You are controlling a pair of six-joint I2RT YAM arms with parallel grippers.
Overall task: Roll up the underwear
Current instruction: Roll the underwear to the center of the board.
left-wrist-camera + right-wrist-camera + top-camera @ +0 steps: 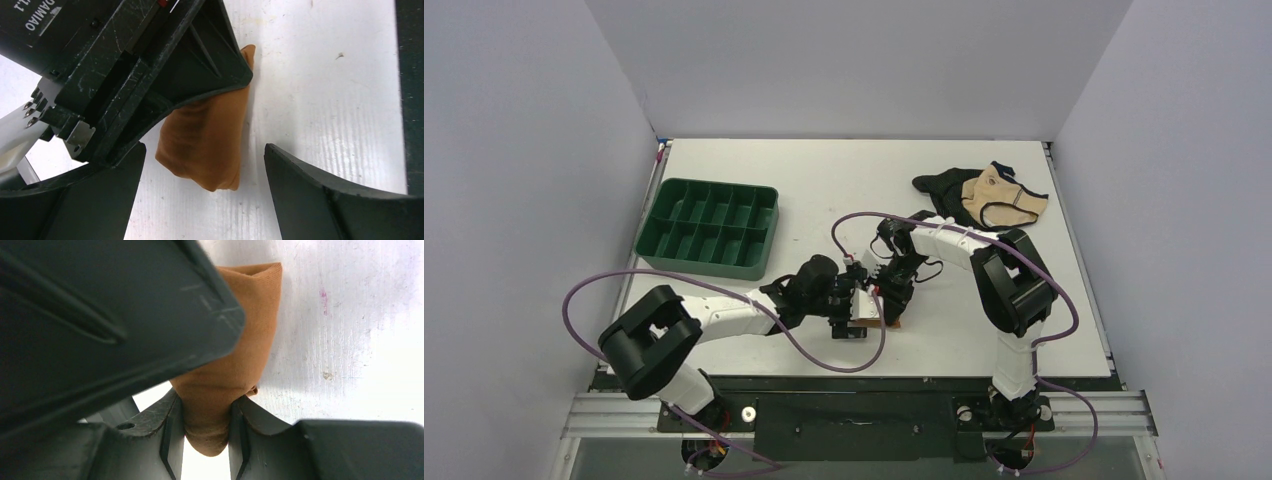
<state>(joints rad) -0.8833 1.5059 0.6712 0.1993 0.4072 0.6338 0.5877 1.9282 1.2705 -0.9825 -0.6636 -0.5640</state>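
The underwear (887, 322) is a small rust-brown bundle, folded narrow, lying on the white table near its front edge. My right gripper (890, 296) is shut on it. In the right wrist view the fabric (235, 365) is pinched between the jaws of that gripper (206, 412). My left gripper (856, 312) is open right beside it. In the left wrist view the free end of the bundle (210, 150) lies between that gripper's spread fingers (205, 152), touching neither. The right gripper's black body covers the bundle's far part.
A green compartment tray (709, 228) stands at the back left. A black garment (936, 186) and a beige garment with dark trim (1004, 200) lie at the back right. The table's front edge (854, 372) is close to the grippers.
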